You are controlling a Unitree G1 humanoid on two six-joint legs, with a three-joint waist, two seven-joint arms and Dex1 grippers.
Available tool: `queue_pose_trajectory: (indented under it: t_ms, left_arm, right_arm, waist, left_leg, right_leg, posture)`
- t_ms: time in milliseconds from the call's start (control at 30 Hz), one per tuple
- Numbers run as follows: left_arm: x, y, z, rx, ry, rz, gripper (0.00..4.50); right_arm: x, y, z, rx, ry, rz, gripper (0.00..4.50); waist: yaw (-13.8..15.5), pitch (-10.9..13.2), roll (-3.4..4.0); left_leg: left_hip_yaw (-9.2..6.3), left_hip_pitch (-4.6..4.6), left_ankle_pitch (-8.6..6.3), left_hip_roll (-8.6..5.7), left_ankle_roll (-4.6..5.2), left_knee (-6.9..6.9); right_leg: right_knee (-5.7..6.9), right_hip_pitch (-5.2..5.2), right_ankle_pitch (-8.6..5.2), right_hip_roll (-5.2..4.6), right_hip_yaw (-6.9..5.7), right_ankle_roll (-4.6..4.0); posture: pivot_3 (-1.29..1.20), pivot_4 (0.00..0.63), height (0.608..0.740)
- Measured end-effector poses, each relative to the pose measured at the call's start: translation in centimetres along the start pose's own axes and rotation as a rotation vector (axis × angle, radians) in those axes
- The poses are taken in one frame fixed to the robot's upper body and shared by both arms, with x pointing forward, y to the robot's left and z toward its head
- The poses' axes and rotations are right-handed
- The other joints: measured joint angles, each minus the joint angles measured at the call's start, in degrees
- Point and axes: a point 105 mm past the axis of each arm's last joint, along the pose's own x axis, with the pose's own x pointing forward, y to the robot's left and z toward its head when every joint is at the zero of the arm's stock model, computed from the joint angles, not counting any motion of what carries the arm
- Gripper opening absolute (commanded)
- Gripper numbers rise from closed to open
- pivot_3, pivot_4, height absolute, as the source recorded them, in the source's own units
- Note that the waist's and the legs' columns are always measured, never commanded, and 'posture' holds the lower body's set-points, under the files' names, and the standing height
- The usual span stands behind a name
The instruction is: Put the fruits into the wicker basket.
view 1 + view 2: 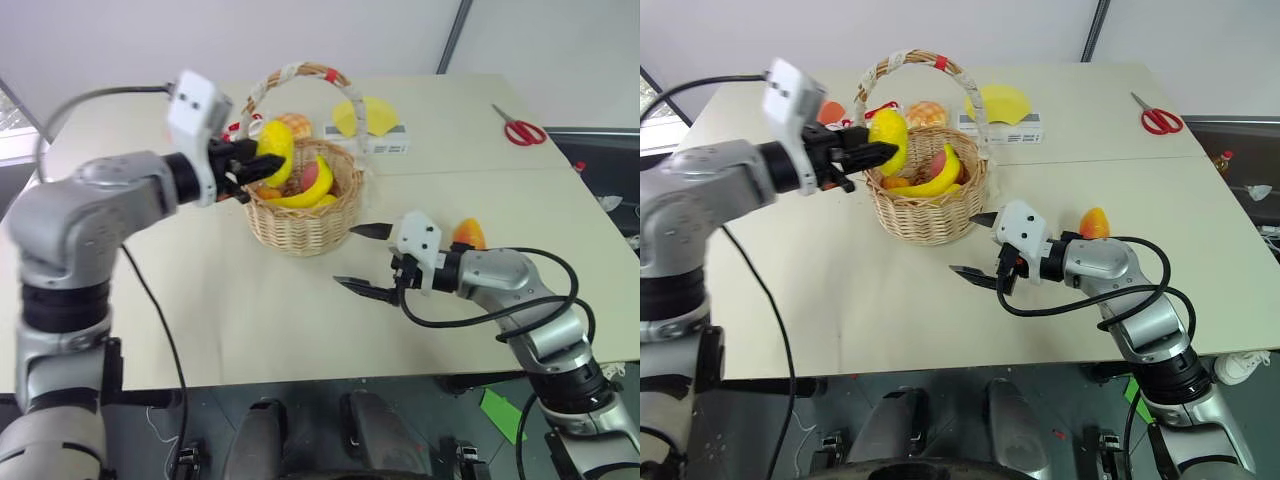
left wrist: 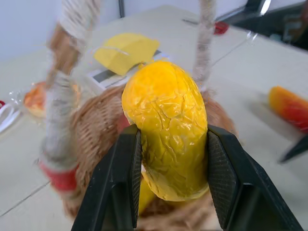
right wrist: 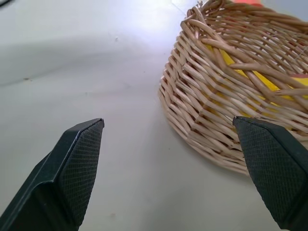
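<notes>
The left gripper (image 1: 262, 165) pinches a yellow lemon (image 1: 275, 150) between its black fingers (image 2: 122, 178), held over the near-left rim of the wicker basket (image 1: 305, 220). A banana (image 1: 305, 190) lies inside the basket. The right gripper (image 1: 362, 258) hangs spread wide and empty just beside the basket's near-right side. The left wrist view shows the lemon's crinkled skin. Behind the right gripper, an orange-red mango (image 1: 468, 234) rests on the table (image 1: 250, 320). No writing is readable.
</notes>
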Motion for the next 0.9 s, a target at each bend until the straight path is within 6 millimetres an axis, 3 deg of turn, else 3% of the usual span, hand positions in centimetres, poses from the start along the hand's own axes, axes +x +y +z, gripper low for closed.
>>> queue_pose_trajectory:
  t_ms: [33,100,200,267,433,667,800,900]
  left_arm:
    - [0.6,0.0,-0.6,0.023,0.022,-0.004,1.53]
    - [1.6,-0.2,-1.7,0.043,0.048,-0.023,2.41]
    - [2.0,0.0,-1.6,0.059,0.027,-0.034,3.88]
    - [2.1,0.2,-1.3,0.083,0.002,-0.033,4.46]
    - [1.7,-1.1,0.5,0.151,-0.135,-0.102,4.46]
    - [-0.6,-7.5,-1.5,0.174,-0.201,-0.462,4.46]
    - [-0.6,-10.2,-1.7,0.245,-0.210,-0.592,4.46]
    - [-0.3,-10.9,-2.5,0.268,-0.188,-0.626,4.46]
  right_arm:
    - [0.0,-0.2,-0.1,0.000,0.003,-0.010,4.50]
    - [-0.2,-0.4,-0.1,0.001,0.004,-0.028,4.50]
    - [-0.9,-1.1,-0.4,0.029,0.013,-0.089,4.50]
    - [-2.0,-2.3,-0.8,0.075,0.022,-0.186,4.50]
    - [-6.5,-5.6,-2.1,0.224,0.065,-0.459,4.50]
    - [-15.2,-8.4,-7.1,0.657,0.225,-0.877,4.50]
    - [-15.5,-7.9,-8.4,0.749,0.292,-0.918,4.50]
    - [-15.2,-7.8,-8.7,0.760,0.325,-0.920,4.50]
  waist:
    - [-0.1,0.0,0.00]
    - [0.0,0.0,0.01]
    - [0.1,0.0,0.00]
    - [0.2,0.0,0.00]
    - [0.5,0.0,0.01]
    - [0.3,0.0,0.02]
    - [-0.1,0.0,0.08]
    - [-0.2,0.0,0.09]
  left_leg:
    - [0.00,0.00,0.00,0.02,0.00,0.00]
    - [0.00,-0.01,0.00,0.04,0.00,0.00]
    - [-0.01,-0.03,0.00,0.05,0.00,0.02]
    - [-0.01,-0.06,0.00,0.04,0.00,0.04]
    - [-0.01,-0.09,0.00,0.05,0.00,0.03]
    - [0.05,-0.07,0.00,0.08,0.01,0.07]
    - [0.13,0.02,-0.01,0.06,0.03,0.03]
    - [0.14,0.02,-0.01,0.06,0.04,0.03]
  right_leg:
    - [0.01,-0.02,0.00,0.02,0.00,0.00]
    - [0.03,-0.05,0.00,0.04,0.00,0.00]
    - [0.04,-0.04,0.00,0.02,0.00,0.00]
    - [0.04,-0.04,0.00,0.00,0.00,0.00]
    - [0.03,-0.05,0.00,-0.04,0.01,0.00]
    - [0.06,-0.04,0.00,-0.01,0.04,0.00]
    - [0.05,-0.03,0.00,0.10,0.14,0.01]
    - [0.05,-0.03,-0.01,0.12,0.17,0.01]
  posture:
    - [0.00,0.150,0.740]
    - [0.00,0.150,0.740]
    - [0.00,0.150,0.740]
    - [0.00,0.150,0.740]
    - [0.00,0.150,0.740]
    - [0.00,0.150,0.740]
    - [0.00,0.150,0.740]
    - [0.00,0.150,0.740]
